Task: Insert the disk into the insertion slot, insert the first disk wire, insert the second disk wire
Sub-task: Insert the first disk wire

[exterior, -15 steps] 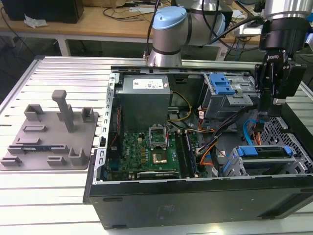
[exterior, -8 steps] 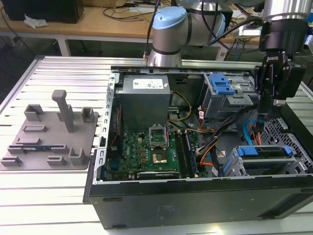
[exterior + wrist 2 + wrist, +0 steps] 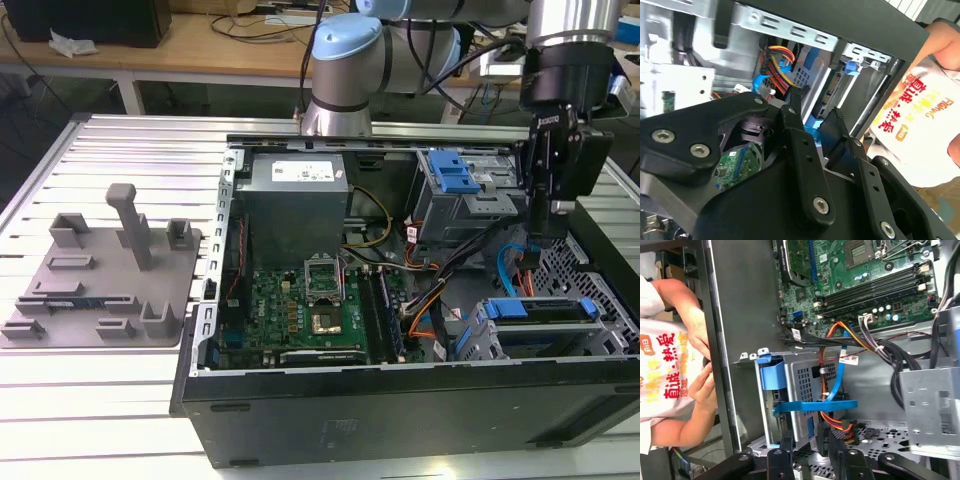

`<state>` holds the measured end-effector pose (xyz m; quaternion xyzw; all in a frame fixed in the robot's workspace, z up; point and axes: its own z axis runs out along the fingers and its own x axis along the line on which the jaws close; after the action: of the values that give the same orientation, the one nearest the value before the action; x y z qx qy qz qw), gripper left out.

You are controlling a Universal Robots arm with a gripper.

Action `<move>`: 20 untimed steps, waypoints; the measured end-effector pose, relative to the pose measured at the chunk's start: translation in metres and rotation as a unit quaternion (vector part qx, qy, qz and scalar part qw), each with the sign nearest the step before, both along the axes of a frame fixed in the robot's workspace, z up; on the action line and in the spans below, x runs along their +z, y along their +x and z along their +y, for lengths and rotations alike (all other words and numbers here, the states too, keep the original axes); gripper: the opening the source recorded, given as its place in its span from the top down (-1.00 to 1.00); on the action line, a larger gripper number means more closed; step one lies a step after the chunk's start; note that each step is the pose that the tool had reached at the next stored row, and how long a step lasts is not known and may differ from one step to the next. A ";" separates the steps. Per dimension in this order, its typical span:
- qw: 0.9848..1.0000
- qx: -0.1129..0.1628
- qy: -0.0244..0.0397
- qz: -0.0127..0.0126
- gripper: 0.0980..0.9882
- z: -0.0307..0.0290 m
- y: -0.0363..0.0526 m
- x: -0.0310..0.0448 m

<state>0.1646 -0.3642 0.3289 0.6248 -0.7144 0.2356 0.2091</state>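
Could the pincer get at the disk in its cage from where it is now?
Probably yes: the case lies open, and the pincer hangs close by the cage holding the disk. A blue cable beside it may crowd the approach.

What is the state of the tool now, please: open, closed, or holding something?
Tool: open, with a visible gap, holding nothing.

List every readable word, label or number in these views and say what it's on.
Power supply label: print too small to read.
Person's white shirt: red and orange characters, partly cut off, not reliably readable.
Cable tag: too small to read.
Nothing can be quoted with confidence.
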 end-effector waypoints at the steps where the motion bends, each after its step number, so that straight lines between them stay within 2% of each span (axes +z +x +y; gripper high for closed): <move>1: 1.000 0.000 -0.001 0.000 0.28 0.0002 -0.0001 -0.0010; 4: 1.000 0.000 -0.004 0.000 0.28 0.0002 -0.0001 -0.0036; 12: 1.000 -0.001 -0.004 0.000 0.28 -0.0038 0.0000 -0.0044; 13: 1.000 -0.001 -0.004 0.000 0.32 -0.0039 0.0000 -0.0044; 15: 1.000 -0.002 -0.004 0.000 0.62 -0.0040 0.0002 -0.0044; 20: 1.000 -0.002 -0.003 0.000 0.62 -0.0041 0.0009 -0.0057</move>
<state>0.1655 -0.3683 0.3232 0.6226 -0.7152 0.2371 0.2114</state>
